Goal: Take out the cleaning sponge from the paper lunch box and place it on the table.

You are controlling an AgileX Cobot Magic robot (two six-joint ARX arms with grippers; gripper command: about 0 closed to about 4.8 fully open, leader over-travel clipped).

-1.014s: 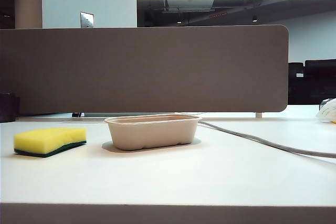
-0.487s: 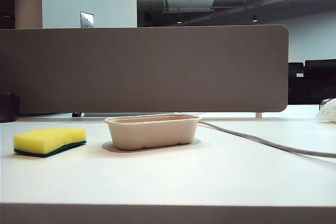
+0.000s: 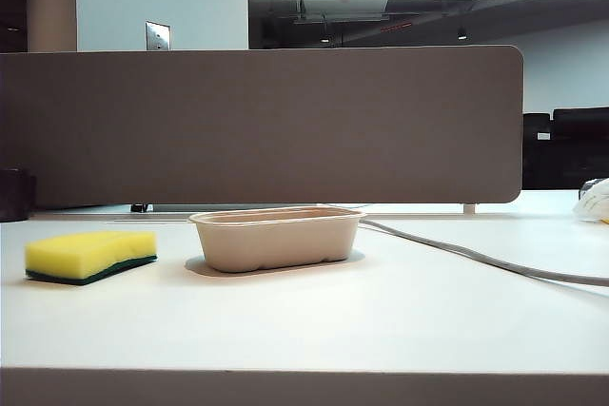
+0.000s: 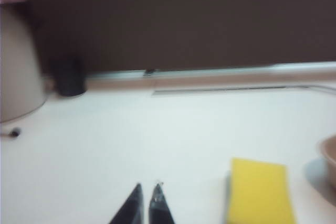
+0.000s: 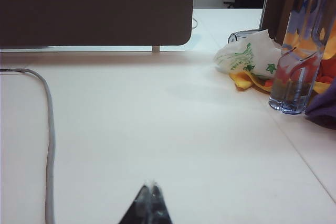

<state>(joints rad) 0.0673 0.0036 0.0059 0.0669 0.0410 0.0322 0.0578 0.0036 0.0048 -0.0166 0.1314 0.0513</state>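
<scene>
Sponge (image 3: pixel 90 256) lies flat on the table (image 3: pixel 381 320), yellow foam up and green scouring layer down, at about 9 o'clock from the box (image 3: pixel 277 238) and just apart from it in the exterior view. Box stands upright near the middle of the table, interior not visible from this low angle. Grey cable (image 3: pixel 476 259) runs from behind the box toward 3 o'clock across the tabletop; the partition (image 3: pixel 262 125) stands behind both items. Neither arm appears in the exterior view. Left gripper (image 4: pixel 145 203) hovers above bare table with fingers nearly together, holding nothing; the sponge (image 4: pixel 260 190) lies beside it, untouched, with the box rim (image 4: pixel 328 153) just beyond the sponge. This view is blurred. Right gripper (image 5: pixel 149 203) has fingers closed and empty above bare table, the cable (image 5: pixel 49 145) to one side and a bottle (image 5: pixel 299 51) and plastic bag (image 5: pixel 249 56) well apart on the other.
</scene>
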